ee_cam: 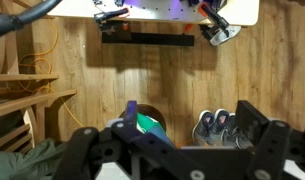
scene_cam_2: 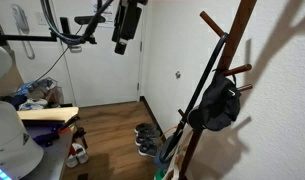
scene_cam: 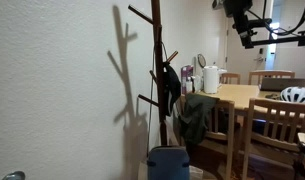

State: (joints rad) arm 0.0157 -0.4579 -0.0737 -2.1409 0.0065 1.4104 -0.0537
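My gripper (ee_cam: pixel 177 150) hangs high in the air, open and empty, with its two black fingers wide apart at the bottom of the wrist view. It also shows near the ceiling in both exterior views (scene_cam: pixel 240 12) (scene_cam_2: pixel 123 30). Far below it on the wooden floor are a blue bin (ee_cam: pixel 142 122) with something green inside and a pair of grey sneakers (ee_cam: pixel 217 127). A wooden coat rack (scene_cam: pixel 157 70) (scene_cam_2: pixel 220 70) stands by the wall with a black bag (scene_cam: pixel 169 88) (scene_cam_2: pixel 218 105) hung on a peg. The gripper touches nothing.
A wooden table (scene_cam: pixel 242 93) with chairs (scene_cam: pixel 277 125) holds a white kettle (scene_cam: pixel 211 78) and a white helmet (scene_cam: pixel 297 95). A dark green jacket (scene_cam: pixel 195 115) hangs on a chair. The blue bin (scene_cam: pixel 168 162) stands at the rack's foot. Shoes (scene_cam_2: pixel 147 140) lie by the wall.
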